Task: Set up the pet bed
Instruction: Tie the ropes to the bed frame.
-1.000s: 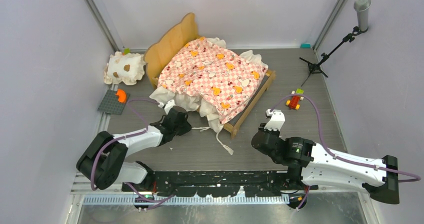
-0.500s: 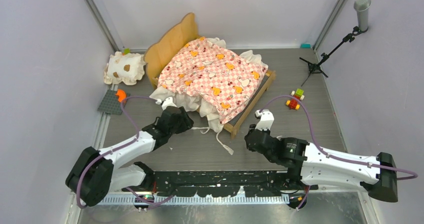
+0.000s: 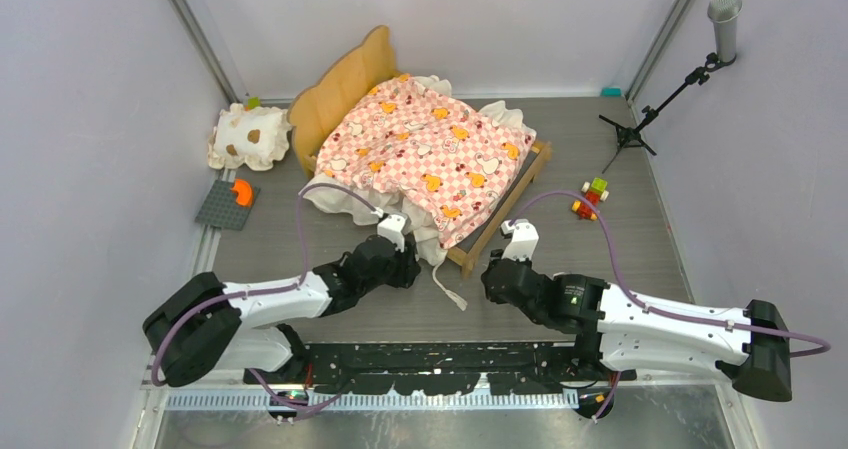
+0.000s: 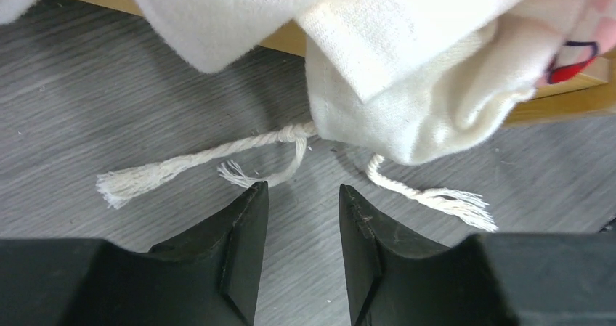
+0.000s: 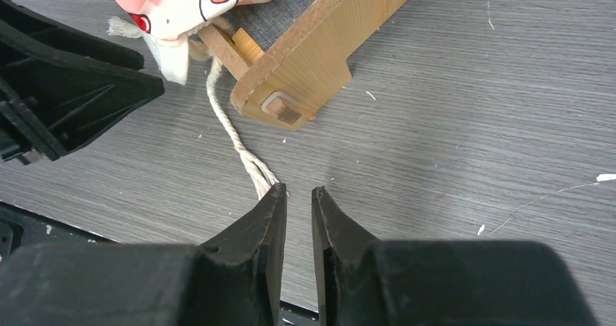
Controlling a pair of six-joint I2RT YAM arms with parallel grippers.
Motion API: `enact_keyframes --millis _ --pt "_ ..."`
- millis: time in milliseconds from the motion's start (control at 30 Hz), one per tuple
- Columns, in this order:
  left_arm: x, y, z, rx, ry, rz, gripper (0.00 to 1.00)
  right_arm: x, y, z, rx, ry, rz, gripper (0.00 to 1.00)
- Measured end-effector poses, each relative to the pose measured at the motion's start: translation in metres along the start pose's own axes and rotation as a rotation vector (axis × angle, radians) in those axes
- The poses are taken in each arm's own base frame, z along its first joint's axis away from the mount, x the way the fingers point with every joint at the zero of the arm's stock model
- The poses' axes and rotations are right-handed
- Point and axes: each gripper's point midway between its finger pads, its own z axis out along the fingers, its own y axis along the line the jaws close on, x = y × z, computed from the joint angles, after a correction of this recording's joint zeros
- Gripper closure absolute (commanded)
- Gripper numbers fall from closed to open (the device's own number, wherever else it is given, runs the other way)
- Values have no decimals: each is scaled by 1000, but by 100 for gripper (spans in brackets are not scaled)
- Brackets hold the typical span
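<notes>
Top external view puts the pet bed point(image 3: 430, 149) at the back-middle of the tabletop point(image 5: 472, 123), headboard toward the far left. Its checkered mattress point(image 3: 470, 204) lies skewed and spills over the near corner of the frame point(image 5: 327, 50) rather than lying square in it. That overhang is probably why you have both arms crowded at this corner.

Your left gripper point(image 4: 301, 192) hovers low, just short of the cream ruffled corner point(image 4: 407, 101). Its jaws stand moderately apart with nothing between them. The knotted tie cord point(image 4: 196, 163) lies flat on the tabletop just beyond the fingertips.

Your right gripper point(image 5: 298, 192) sits near the frame's corner post, jaws drawn to a narrow gap that looks empty. The frayed end of a second cord point(image 5: 232, 133) reaches one fingertip but stays outside the gap.

With both cords trailing loose, the mattress seems untied, so expect it to slide if you tug. The spotted pillow point(image 3: 248, 137) lies apart, left of the headboard.
</notes>
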Motion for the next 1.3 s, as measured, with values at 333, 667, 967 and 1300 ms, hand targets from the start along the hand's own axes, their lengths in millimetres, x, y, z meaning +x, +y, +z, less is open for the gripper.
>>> enact_keyframes --millis 333,667,967,1300 --pt "-6 6 20 -55 8 118 60 2 1 1 -9 6 2 75" --pt "-2 7 29 -66 30 152 67 5 -1 2 -4 11 -2 75" --pt "8 12 33 -80 63 159 71 11 1 6 -16 21 -4 75" --pt "10 14 33 -90 67 175 70 16 8 12 -27 38 -7 75"
